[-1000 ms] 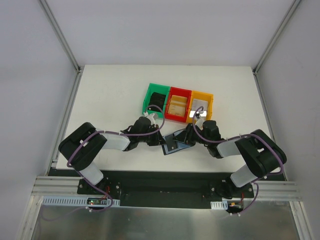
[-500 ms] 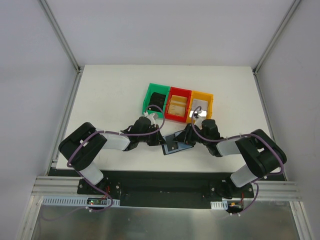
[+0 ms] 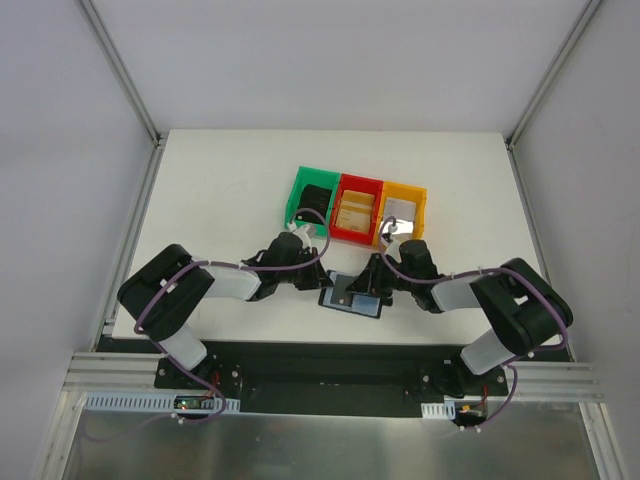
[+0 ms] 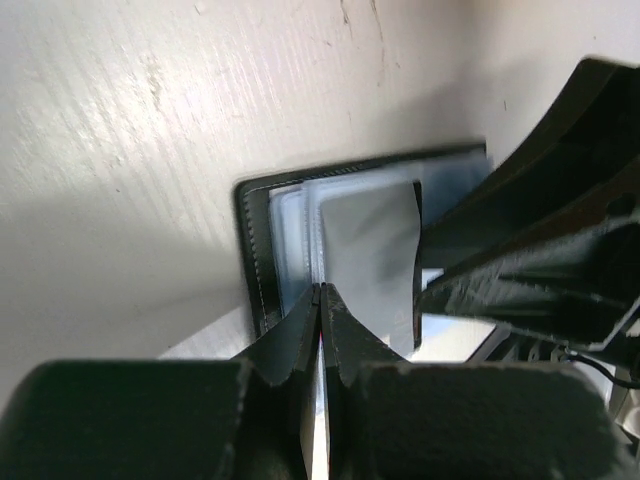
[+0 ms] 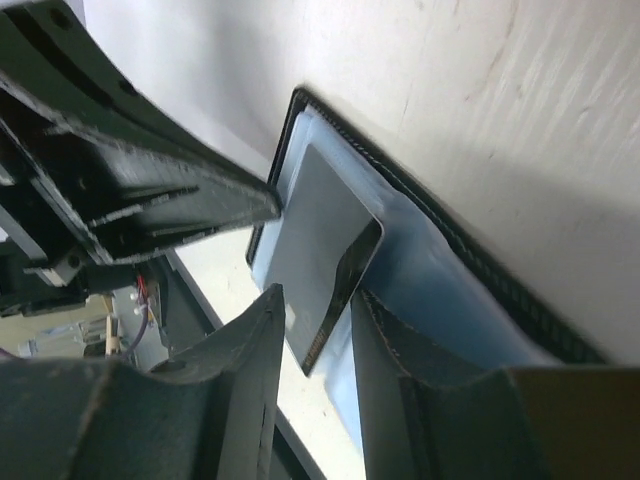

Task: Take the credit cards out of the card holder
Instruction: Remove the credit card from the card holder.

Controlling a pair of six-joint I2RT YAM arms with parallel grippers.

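- The card holder [image 3: 352,298] lies open and flat on the table [image 3: 220,190], near its front edge and between the two grippers. Its grey-blue lining faces up, so we judge the opening step done.
- A grey card [image 5: 318,240] sits on that lining. One corner is raised off it, but most of the card overlaps the holder, so we judge it as started, not removed.
- We see no card lying loose on the table beside the holder. How many more cards sit in the pockets, we cannot tell.
- The right gripper [image 5: 320,300] has its jaws partly apart, with the card's raised corner in the gap between them. We cannot tell whether they actually press on it.
- The left gripper [image 4: 320,295] is closed tight, jaws together, at the holder's opposite edge. We cannot make out whether it pinches the lining or merely bears down on it.
- Farther back stand the green bin [image 3: 318,172], red bin [image 3: 360,180] and yellow bin [image 3: 405,188], side by side and apart from the holder.
- What is left, as we judge it, is drawing this card fully clear, setting it down, then any others.
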